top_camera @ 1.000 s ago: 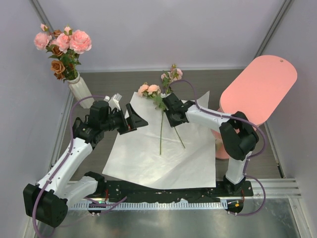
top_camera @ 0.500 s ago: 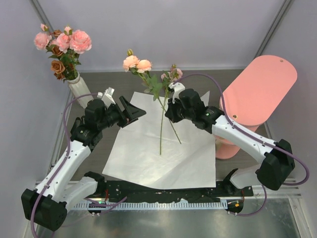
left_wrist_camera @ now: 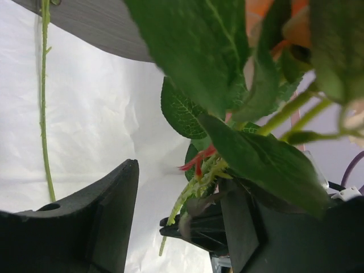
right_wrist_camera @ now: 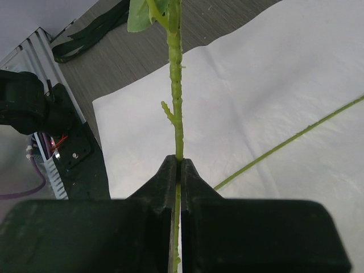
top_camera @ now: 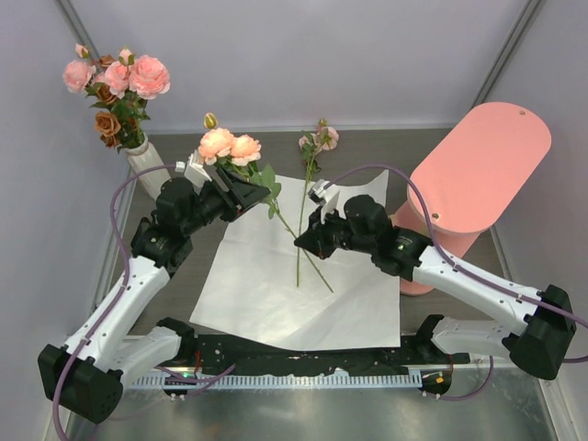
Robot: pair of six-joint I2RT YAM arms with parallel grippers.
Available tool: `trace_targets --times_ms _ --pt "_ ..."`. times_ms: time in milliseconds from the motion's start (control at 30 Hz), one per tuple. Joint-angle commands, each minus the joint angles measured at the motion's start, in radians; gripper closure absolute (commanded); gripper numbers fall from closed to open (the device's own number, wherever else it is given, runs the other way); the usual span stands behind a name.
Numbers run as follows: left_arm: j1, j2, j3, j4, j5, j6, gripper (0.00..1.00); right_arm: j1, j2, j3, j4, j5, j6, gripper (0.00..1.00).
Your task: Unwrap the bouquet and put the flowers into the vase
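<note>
Right gripper [top_camera: 299, 243] has swung the peach rose stem [top_camera: 228, 145] left, bringing its two blooms to the left gripper [top_camera: 248, 195]. Right jaws are clamped on that stem; left jaws stand half open around its leaves, not gripping. A second stem [top_camera: 309, 170] lies on the paper [top_camera: 257, 294]; the one vase [top_camera: 147, 165], back left, holds a bunch of flowers [top_camera: 118, 83].

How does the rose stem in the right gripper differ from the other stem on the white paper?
The held stem is clamped in the right gripper, raised and slanting leftward; the loose stem lies flat on the white paper, untouched. The held stem carries two large peach roses; the loose stem ends in small pink blooms. Both are green, and neither is in the vase.
</note>
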Motion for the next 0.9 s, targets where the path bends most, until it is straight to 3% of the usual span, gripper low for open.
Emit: trace_targets --times_ms 0,267,367,400,467,567,600,767,867 --pt "-0.019 -0.008 0.050 0.055 -0.064 -0.006 0.42 0.019 -0.040 -0.022 0.103 -0.038 0.000 0.99" --pt "-0.034 0.004 0.072 0.044 -0.093 -0.006 0.63 0.048 -0.061 -0.044 0.101 -0.061 -0.009 0.99" --pt "-0.045 0.013 0.081 0.041 -0.100 -0.003 0.77 0.054 -0.066 -0.049 0.103 -0.067 -0.011 0.99" --pt "-0.048 0.016 0.087 0.029 -0.104 0.003 0.88 0.056 -0.069 -0.047 0.101 -0.065 -0.009 0.99" --pt "-0.048 0.024 0.130 -0.011 -0.129 0.047 0.99 0.056 -0.069 -0.042 0.088 -0.032 0.000 0.98" --pt "-0.050 0.018 0.234 -0.185 -0.210 0.184 1.00 0.056 -0.072 -0.039 0.051 0.048 0.001 0.73" --pt "-0.050 0.013 0.265 -0.282 -0.294 0.222 1.00 0.056 -0.075 -0.041 0.042 0.068 0.004 0.61" --pt "-0.048 0.006 0.467 -0.523 -0.610 0.501 1.00 0.056 -0.126 -0.068 0.020 0.180 0.003 0.40" --pt "-0.048 0.044 0.572 -0.624 -0.843 0.584 1.00 0.056 -0.146 -0.085 0.029 0.195 -0.002 0.38"
